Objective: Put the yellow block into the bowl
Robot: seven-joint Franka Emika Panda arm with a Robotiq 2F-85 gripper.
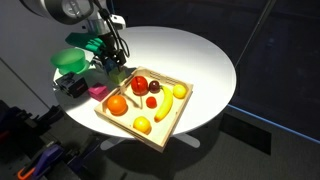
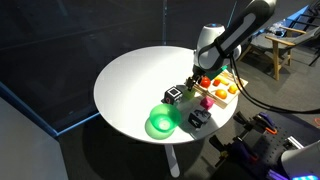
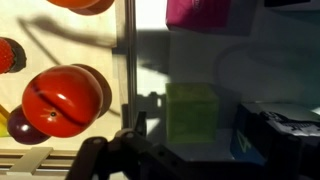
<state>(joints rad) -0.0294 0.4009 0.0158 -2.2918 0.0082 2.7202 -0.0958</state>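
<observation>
The yellow block point(image 3: 192, 112) is a pale yellow-green cube that stands on the white table in the gripper's shadow, just beside the wooden tray's edge point(image 3: 128, 60). My gripper point(image 3: 190, 140) hangs right above it, open and empty, with one dark finger showing to the block's left. In both exterior views the gripper point(image 1: 108, 58) point(image 2: 195, 85) is low over the table beside the tray and the block can still be seen. The green bowl point(image 1: 70, 60) point(image 2: 160, 123) stands empty on the table a short way from the gripper.
A wooden tray point(image 1: 168, 128) point(image 2: 228, 103) holds several fruits, among them a red one point(image 3: 62, 100). A pink cube point(image 3: 205, 12) point(image 1: 97, 92) and a black and blue object point(image 3: 275, 135) lie close to the block. A black and white cube point(image 2: 173, 95) stands near the bowl.
</observation>
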